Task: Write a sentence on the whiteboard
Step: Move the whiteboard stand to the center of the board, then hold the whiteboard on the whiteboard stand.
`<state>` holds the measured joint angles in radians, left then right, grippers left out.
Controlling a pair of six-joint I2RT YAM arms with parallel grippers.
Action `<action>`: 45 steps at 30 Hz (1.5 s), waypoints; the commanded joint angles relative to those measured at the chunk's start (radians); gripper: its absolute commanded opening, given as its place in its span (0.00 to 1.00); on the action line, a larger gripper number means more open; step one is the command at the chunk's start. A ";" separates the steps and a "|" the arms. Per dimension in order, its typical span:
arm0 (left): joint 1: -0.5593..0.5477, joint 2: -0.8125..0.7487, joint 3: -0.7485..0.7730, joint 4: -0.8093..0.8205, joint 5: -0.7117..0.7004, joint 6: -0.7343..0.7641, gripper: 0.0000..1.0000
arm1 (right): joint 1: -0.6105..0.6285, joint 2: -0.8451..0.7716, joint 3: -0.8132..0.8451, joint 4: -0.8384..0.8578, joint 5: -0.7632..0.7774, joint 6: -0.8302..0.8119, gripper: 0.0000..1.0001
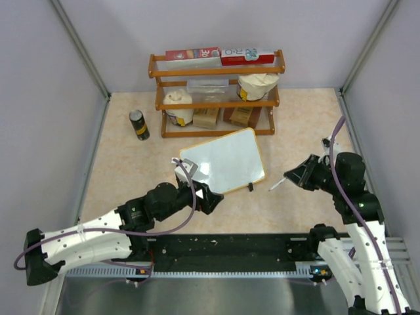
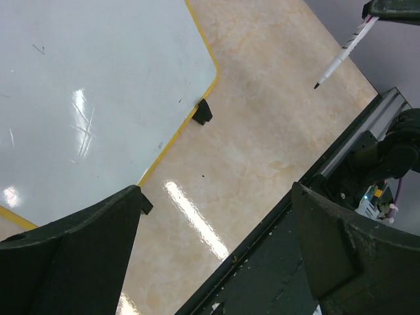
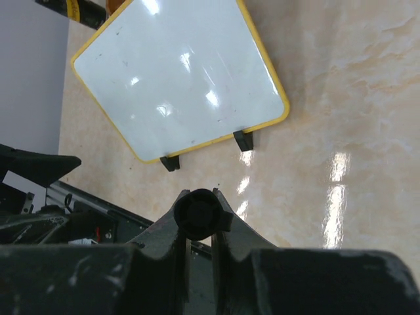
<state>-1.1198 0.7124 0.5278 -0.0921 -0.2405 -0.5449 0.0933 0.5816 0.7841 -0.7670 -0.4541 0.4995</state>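
The whiteboard [image 1: 223,161] lies flat in the middle of the table, turned at an angle, with two black feet on its near edge. It also shows in the left wrist view [image 2: 85,85] and the right wrist view [image 3: 180,75]. Its surface is blank apart from faint specks; no sentence shows on it. My left gripper [image 1: 207,197] is open and empty [image 2: 215,190], just off the board's near-left corner. My right gripper [image 1: 300,176] is to the right of the board, shut [image 3: 199,197] on a white marker [image 1: 277,184] with its black tip towards the board, apart from it. The marker also shows in the left wrist view [image 2: 341,52].
A wooden three-tier rack [image 1: 216,92] stands behind the board, holding red-and-white boxes, tubs and small cartons. A black can [image 1: 138,125] stands to its left. The black base rail [image 1: 230,249] runs along the near edge. Walls close in both sides.
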 commanded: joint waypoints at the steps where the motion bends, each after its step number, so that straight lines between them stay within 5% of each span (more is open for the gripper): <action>1: 0.006 0.018 0.035 0.039 0.044 0.135 0.99 | -0.010 0.023 0.034 0.124 0.049 0.080 0.00; 8: 0.006 -0.083 -0.015 -0.006 -0.034 0.206 0.99 | 0.069 0.141 0.059 0.209 0.101 0.087 0.00; 16: 0.006 -0.269 -0.114 -0.110 -0.040 0.053 0.99 | 0.247 0.161 -0.005 0.346 0.175 0.083 0.00; 23: 0.006 -0.162 -0.082 -0.230 0.023 -0.104 0.99 | 0.256 0.075 -0.138 0.439 0.120 0.099 0.00; 29: 0.006 -0.157 -0.117 -0.167 0.073 -0.233 0.99 | 0.256 0.020 -0.143 0.370 0.097 0.041 0.00; 34: 0.006 -0.149 -0.083 -0.184 -0.034 -0.219 0.99 | 0.255 0.038 -0.152 0.373 0.106 0.001 0.00; 45: 0.012 0.010 0.122 -0.141 -0.031 -0.089 0.99 | 0.255 0.193 -0.037 0.403 0.095 -0.076 0.00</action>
<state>-1.1152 0.6529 0.5419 -0.2939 -0.2600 -0.6964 0.3386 0.7338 0.6529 -0.4206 -0.3420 0.4782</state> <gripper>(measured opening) 0.987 0.114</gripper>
